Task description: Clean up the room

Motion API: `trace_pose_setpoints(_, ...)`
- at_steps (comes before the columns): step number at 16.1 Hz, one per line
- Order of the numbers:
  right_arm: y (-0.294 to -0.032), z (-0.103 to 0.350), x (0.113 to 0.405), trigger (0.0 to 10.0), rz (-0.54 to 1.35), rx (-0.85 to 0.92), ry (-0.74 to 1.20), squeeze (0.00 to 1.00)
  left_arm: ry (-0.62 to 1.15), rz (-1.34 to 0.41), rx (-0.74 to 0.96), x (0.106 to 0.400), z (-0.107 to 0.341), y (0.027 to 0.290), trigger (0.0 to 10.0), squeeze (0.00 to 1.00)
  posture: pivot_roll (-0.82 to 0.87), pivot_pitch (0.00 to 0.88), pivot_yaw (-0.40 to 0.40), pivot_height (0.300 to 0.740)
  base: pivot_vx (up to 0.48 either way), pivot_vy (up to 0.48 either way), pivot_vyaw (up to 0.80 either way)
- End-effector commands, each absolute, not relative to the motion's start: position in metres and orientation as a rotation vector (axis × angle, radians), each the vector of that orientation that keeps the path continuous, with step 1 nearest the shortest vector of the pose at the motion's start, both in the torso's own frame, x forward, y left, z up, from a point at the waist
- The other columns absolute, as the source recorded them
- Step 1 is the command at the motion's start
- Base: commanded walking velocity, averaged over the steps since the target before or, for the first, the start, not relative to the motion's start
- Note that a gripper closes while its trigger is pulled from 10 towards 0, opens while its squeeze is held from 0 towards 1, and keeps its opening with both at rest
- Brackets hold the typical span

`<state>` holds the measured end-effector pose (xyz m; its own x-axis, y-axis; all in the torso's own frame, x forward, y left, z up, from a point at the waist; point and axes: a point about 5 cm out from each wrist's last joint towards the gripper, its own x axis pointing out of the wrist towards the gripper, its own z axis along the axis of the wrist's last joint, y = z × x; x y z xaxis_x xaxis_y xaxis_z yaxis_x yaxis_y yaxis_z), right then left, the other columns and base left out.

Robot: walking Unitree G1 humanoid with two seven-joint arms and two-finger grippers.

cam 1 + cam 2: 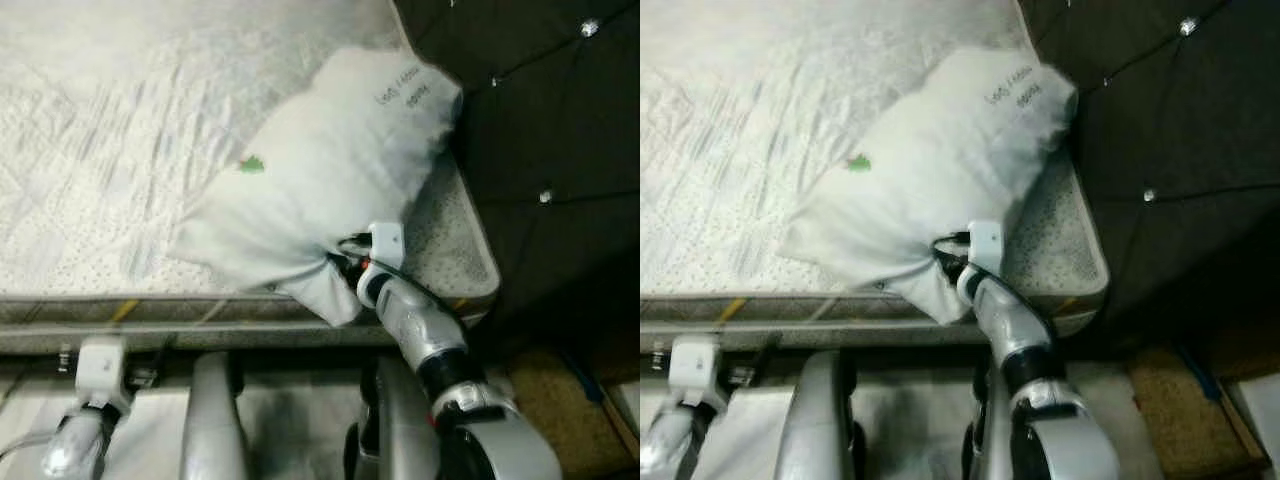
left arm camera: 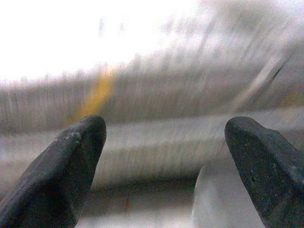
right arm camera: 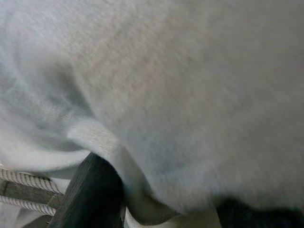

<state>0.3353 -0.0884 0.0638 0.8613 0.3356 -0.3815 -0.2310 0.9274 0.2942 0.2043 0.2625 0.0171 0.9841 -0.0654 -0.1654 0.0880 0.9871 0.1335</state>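
A white pillow [image 1: 320, 170] with a small green mark and dark lettering lies on the bare mattress [image 1: 100, 150], its far end against the dark headboard. My right gripper [image 1: 342, 262] is shut on the pillow's near corner at the mattress edge; the white fabric [image 3: 180, 95] bunches over one black finger [image 3: 90, 194]. My left gripper [image 2: 166, 156] is open, low beside the bed, its fingertips [image 2: 71, 161] wide apart and facing the mattress side. The left arm [image 1: 90, 400] hangs at the lower left.
A dark tufted headboard [image 1: 550, 130] with shiny buttons rises on the right. The mattress side [image 1: 200, 315] carries a yellow-striped band along its near edge. A brownish floor patch [image 1: 560, 390] lies at the lower right. My legs [image 1: 215, 420] stand against the bed.
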Motion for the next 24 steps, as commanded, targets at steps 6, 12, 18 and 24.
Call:
trace_pose_setpoints(6, -0.099, 0.077, 0.347, 0.0, 0.24, 0.241, 0.362, 0.0, -0.048, -0.305, 0.103, 0.251, 0.094, 0.173, 10.0, 0.0, 0.14, 0.105, -0.07, 0.574, 0.0, 0.0, 0.0)
trace_pose_setpoints(12, -0.106, 0.079, 0.35, 0.0, 0.207, 0.231, 0.337, 0.0, 0.003, -0.239, 0.034, 0.247, 0.111, 0.168, 10.0, 0.0, 0.13, 0.095, -0.072, 0.574, 0.0, 0.0, 0.0)
trace_pose_setpoints(18, -0.189, 0.139, 0.385, 0.0, -0.056, 0.099, 0.123, 0.0, 0.059, -0.166, 0.015, 0.242, 0.103, 0.177, 10.0, 0.0, 0.12, 0.088, -0.08, 0.574, 0.0, 0.0, 0.0)
trace_pose_setpoints(24, -0.27, 0.183, 0.387, 0.0, -0.277, -0.011, 0.06, 0.0, 0.066, -0.162, 0.012, 0.245, 0.1, 0.174, 10.0, 0.0, 0.1, 0.083, -0.083, 0.574, 0.0, 0.0, 0.0)
